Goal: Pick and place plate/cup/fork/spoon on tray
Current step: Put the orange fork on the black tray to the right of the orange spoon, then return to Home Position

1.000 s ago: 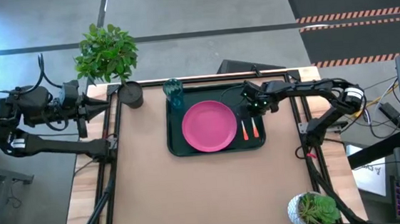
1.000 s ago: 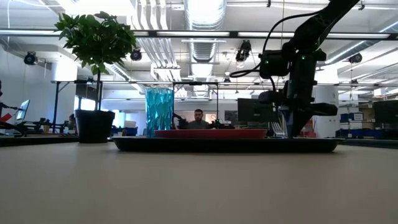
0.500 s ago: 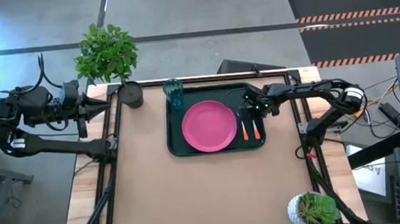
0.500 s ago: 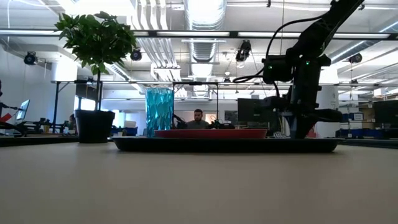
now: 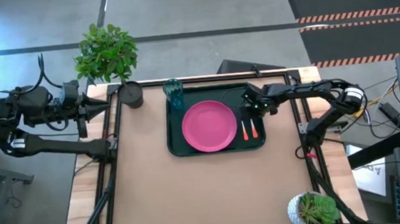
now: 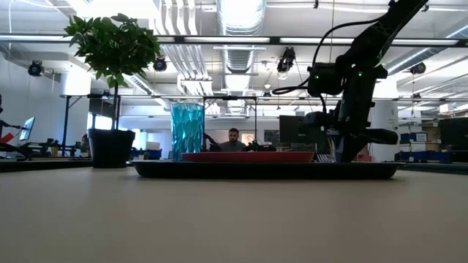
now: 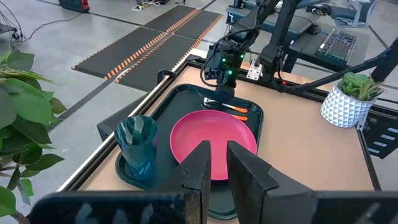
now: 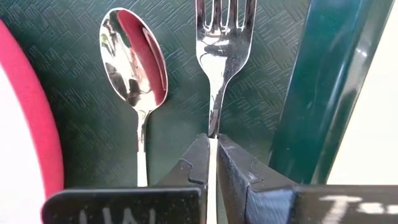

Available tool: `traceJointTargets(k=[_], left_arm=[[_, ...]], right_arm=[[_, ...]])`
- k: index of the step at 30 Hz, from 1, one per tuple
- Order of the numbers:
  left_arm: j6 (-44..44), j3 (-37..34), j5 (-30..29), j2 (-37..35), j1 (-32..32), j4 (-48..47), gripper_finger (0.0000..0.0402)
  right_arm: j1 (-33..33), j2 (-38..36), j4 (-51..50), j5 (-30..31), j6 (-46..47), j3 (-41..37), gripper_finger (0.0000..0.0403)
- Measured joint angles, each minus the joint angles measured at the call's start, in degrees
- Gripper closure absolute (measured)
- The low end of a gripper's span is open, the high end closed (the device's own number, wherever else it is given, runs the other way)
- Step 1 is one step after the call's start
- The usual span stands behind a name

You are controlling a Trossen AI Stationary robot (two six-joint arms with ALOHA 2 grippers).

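Observation:
The dark green tray (image 5: pixel 177 144) lies at the table's far middle. On it are the pink plate (image 5: pixel 208 125), the spoon (image 5: pixel 244 131) and the fork (image 5: pixel 255 129), side by side right of the plate with their orange handles toward the near edge. The teal cup (image 5: pixel 173 92) stands on the tray's far left corner. My right gripper (image 5: pixel 252 110) is down over the fork's metal part and shut on it. In the right wrist view the spoon (image 8: pixel 134 62) lies beside the fork (image 8: pixel 224 31). My left gripper (image 5: pixel 92 110) waits off the table's left edge, its fingers a narrow gap apart (image 7: pixel 219 152). My right gripper pinches the fork's slim metal neck (image 8: pixel 213 127), just behind the tines, between its two fingers. The fingers come from above and stand one on each side of the neck. The fork lies flat on the tray floor, tines toward the far edge.
A leafy plant in a dark pot (image 5: pixel 131 96) stands at the far left corner beside the cup. A plant in a white pot (image 5: pixel 313 210) stands at the near right. The tray's raised right rim (image 8: pixel 323 81) runs close beside the fork. A person (image 6: pixel 232 139) sits beyond the table.
My right gripper has stayed down on the fork. The fork and the spoon lie where they were.

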Motion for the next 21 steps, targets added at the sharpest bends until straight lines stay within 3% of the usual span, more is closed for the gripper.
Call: traceJointTargets(k=[16,21], left_arm=[[0.0,0.0,0.0,0.0,0.0,0.15,0.0368],[0.2,0.0,-0.01,0.0,0.01,0.17,0.0368]], right_arm=[[0.14,0.0,-0.06,0.05,-0.58,0.46,0.0339],[0.99,-0.04,-0.31,-0.89,-2.11,3.77,0.0325]])
